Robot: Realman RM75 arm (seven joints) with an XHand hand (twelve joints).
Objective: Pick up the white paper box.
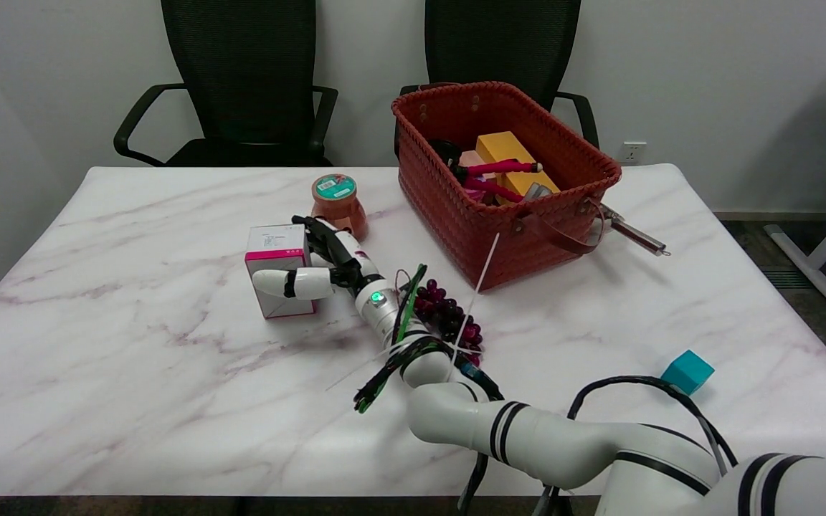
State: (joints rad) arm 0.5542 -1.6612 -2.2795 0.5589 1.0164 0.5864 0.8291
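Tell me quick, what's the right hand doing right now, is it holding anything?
Right hand: fingers wrapped around the white paper box, which stands on the table; appears gripped, not visibly lifted.

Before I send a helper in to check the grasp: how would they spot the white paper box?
Start at the red woven basket at the table's far side and look left, past the small orange jar. Just in front of the jar stands the white paper box, with the right hand around it. It alone is white with a pink band.
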